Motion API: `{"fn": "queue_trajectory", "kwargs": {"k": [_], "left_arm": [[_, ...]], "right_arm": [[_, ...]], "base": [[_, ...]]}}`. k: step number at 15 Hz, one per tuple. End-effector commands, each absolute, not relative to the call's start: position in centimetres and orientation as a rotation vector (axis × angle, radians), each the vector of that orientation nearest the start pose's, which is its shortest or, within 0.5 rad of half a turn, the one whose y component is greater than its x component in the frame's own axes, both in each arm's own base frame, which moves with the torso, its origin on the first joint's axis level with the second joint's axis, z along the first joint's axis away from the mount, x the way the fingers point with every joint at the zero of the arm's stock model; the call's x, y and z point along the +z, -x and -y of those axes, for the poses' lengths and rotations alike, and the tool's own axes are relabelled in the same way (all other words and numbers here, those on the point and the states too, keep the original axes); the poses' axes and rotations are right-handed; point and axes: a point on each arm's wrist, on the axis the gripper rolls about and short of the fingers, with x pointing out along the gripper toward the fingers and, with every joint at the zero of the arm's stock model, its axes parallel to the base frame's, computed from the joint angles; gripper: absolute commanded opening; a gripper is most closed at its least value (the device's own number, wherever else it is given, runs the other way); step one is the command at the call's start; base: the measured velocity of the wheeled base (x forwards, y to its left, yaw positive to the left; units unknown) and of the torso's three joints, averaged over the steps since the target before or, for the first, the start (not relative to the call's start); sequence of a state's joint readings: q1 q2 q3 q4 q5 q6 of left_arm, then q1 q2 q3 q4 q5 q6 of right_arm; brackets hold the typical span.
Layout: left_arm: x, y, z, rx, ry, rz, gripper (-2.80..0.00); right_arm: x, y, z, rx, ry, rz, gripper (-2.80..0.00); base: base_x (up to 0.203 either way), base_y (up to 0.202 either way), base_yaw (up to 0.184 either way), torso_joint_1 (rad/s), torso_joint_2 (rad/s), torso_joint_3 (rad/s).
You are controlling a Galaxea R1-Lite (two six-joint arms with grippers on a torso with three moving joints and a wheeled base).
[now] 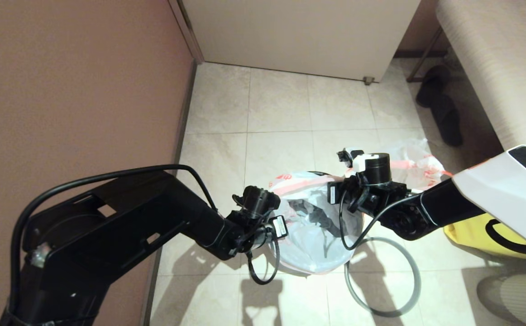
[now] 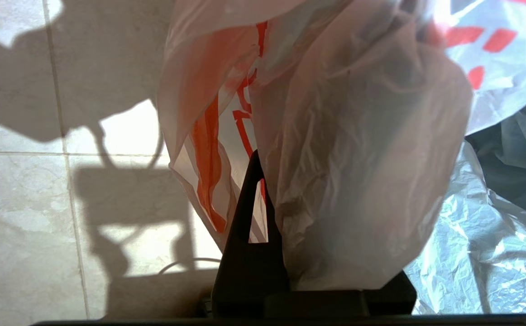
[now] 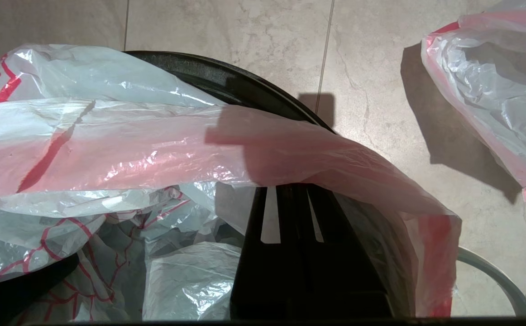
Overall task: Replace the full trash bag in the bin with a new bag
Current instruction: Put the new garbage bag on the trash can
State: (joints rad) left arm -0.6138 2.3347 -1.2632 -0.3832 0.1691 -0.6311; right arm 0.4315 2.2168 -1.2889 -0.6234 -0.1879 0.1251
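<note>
The new bag (image 1: 308, 244) lines the bin (image 3: 227, 81), its pink-red rim band (image 3: 154, 149) stretched across the mouth with only red-printed crumpled film inside. My left gripper (image 1: 284, 222) is at the bin's left side, shut on a wad of that film (image 2: 358, 158). One finger (image 2: 249, 213) shows and the film covers the other. My right gripper (image 1: 339, 192) is at the far right of the rim, both fingers closed on the band (image 3: 288, 188). The full trash bag (image 1: 414, 160) lies on the floor beyond the bin (image 3: 494, 90); I cannot make out what it holds.
The grey hoop (image 1: 419, 276) lies flat on the tiles right of the bin (image 3: 489, 269). A yellow fabric bag (image 1: 480, 233) sits under my right arm. Black slippers (image 1: 439, 108) lie by a bench at back right. A wall runs along the left, a door (image 1: 290, 36) behind.
</note>
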Motion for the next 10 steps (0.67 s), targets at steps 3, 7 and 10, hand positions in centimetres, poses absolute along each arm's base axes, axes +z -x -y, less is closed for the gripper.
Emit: {"fn": "queue_trajectory", "kwargs": {"k": [3,7,10], "left_arm": [[3.3,-35.6,25.2,-0.212,0.328,-0.750,-2.80],[3.2,-35.6,25.3,-0.214,0.327,-0.750,-2.80],[3.2,-35.7,25.3,-0.216,0.327,-0.749,-2.80]], "right_arm": [[11.9,-40.5,-18.0,0.214,-0.036,-0.288,-2.80],[11.8,-39.3,-18.6,0.236,-0.030,-0.305,-2.80],[11.2,-37.9,-19.6,0.265,-0.016,-0.336,-2.80]], "base": [[0.000,0.000,0.000,0.000,0.00,0.000],[0.000,0.000,0.000,0.000,0.00,0.000],[0.000,0.000,0.000,0.000,0.00,0.000]]}}
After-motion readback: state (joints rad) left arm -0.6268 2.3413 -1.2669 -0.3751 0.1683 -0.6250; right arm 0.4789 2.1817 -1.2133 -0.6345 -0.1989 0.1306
